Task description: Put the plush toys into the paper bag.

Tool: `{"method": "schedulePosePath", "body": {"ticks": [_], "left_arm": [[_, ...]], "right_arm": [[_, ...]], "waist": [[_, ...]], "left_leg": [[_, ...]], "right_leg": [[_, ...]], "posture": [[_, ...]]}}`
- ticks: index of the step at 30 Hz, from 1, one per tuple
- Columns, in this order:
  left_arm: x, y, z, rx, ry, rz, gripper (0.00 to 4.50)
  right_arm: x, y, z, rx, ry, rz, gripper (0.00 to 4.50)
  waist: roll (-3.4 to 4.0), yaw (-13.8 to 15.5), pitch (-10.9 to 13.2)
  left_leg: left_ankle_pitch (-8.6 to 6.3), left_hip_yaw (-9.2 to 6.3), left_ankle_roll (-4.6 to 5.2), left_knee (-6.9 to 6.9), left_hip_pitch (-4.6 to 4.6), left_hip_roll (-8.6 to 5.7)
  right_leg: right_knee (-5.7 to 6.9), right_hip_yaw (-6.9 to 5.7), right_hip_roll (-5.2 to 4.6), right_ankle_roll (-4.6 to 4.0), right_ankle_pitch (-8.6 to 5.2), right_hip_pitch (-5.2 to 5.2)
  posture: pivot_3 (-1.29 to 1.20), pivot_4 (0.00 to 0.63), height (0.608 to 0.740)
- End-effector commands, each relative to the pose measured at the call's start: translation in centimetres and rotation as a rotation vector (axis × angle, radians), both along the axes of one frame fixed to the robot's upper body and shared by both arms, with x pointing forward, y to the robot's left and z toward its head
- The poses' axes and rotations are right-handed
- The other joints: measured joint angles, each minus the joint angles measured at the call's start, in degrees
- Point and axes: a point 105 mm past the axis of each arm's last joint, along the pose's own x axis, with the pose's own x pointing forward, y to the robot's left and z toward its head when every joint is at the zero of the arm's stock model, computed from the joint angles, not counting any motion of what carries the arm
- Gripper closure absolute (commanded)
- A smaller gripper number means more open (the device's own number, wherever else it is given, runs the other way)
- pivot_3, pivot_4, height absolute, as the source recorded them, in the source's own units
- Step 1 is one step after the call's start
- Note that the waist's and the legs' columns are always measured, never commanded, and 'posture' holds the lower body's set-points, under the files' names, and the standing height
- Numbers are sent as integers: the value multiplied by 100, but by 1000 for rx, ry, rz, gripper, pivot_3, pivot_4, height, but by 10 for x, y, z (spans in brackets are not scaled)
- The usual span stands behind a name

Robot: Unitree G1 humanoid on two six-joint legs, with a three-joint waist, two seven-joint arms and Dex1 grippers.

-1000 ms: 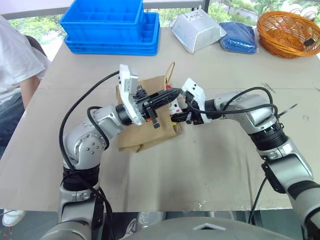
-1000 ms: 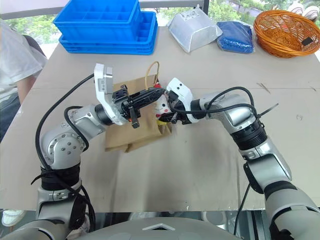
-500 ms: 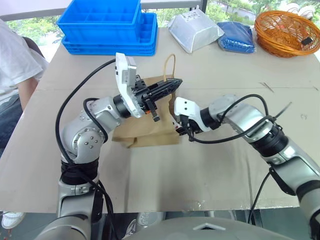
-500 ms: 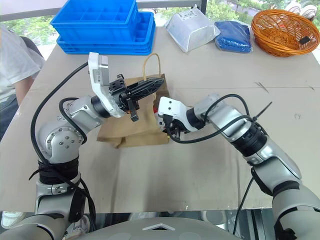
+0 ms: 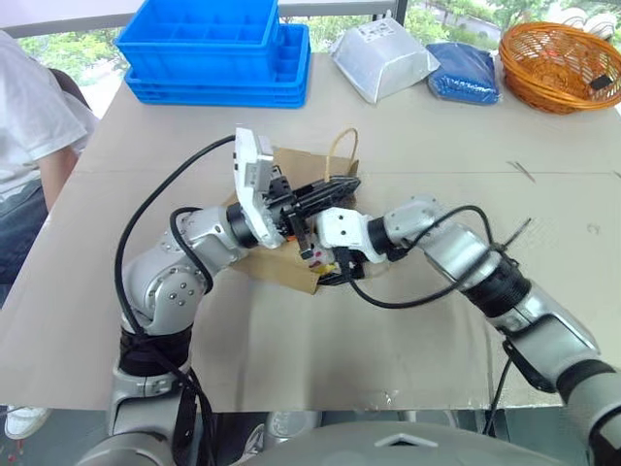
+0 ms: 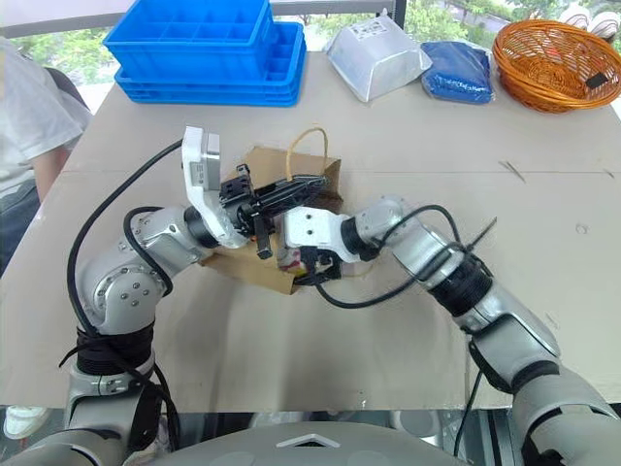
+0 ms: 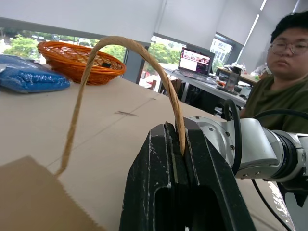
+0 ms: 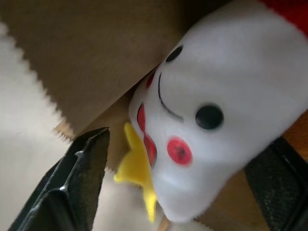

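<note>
Since a second ago, right gripper point(image 8: 173, 192) is swung to the paper bag point(image 5: 291, 262) mouth, mid-frame, and spread; white toy point(image 8: 211, 110) is between its fingers. Handle point(image 7: 130, 53) is pinched by left gripper point(image 7: 180, 159), so the mouth is kept open.

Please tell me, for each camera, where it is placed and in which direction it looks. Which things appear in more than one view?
Head stereo views: on the head, looking forward and down at the table; both arms show.
Left wrist view: on the left wrist, looking along the left gripper, shut on the paper bag's handle, toward the orange basket.
Right wrist view: on the right wrist, looking between the open right gripper's fingers at the white plush toy at the bag's mouth.
Shared: bag, basket, toy.
</note>
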Motion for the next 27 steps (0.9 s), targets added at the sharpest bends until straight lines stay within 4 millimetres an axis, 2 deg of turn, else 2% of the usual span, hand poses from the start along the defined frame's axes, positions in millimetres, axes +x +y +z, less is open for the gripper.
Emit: {"method": "schedulePosePath", "body": {"ticks": [1, 4, 10, 13, 15, 19, 22, 27], "left_arm": [[0, 11, 4, 20, -48, 27, 4500], [3, 17, 2, 37, -55, 40, 4500], [5, 19, 2, 47, -83, 43, 4500], [6, 19, 6, 35, -97, 44, 4500], [7, 20, 6, 33, -98, 44, 4500], [8, 21, 7, 33, -100, 42, 4500], [10, 21, 7, 33, -102, 41, 4500], [12, 22, 9, 34, -105, 50, 4500]], "right_arm": [[3, -26, 32, 75, -68, -104, 809], [-3, -52, 42, 103, -50, -216, 809], [-10, -88, 46, 160, 50, -469, 809], [-5, -121, 12, 122, 211, -770, 809], [-8, -120, -2, 146, 315, -825, 809], [-14, -99, -10, 277, 518, -815, 809], [-13, -84, -14, 359, 621, -786, 1683], [-13, -75, -14, 403, 653, -746, 4052]], "waist": [[0, 6, 0], [0, 13, 0], [0, -1, 0], [-6, 22, -3], [-6, 27, -4], [-3, -35, -2], [-1, -16, -1], [-1, -13, -1]], "left_leg": [[0, 3, 0, 0, 0, -1], [0, -1, 0, -1, 1, 1], [-1, 1, 3, -2, 2, 4], [-2, 1, 3, -1, 2, 3], [-2, 2, 4, -2, 1, 3], [-2, 13, 5, -2, 6, 9], [-13, 9, 24, -2, 8, 11], [-2, 9, 5, -2, 7, 5]], "right_leg": [[-1, 2, -1, 0, 0, 0], [-2, -2, 1, 0, -1, 1], [-1, -1, 2, -1, -1, 3], [-2, 0, 1, 0, -1, 5], [-4, 0, 0, -1, -1, 6], [0, 13, 9, 0, -1, 3], [0, 8, 15, 0, -1, 7], [0, 10, 14, 0, -1, 6]], "posture": [[0, 150, 740], [0, 150, 740], [0, 150, 740], [0, 150, 740], [0, 150, 740], [0, 150, 740], [0, 150, 740], [0, 150, 740]]}}
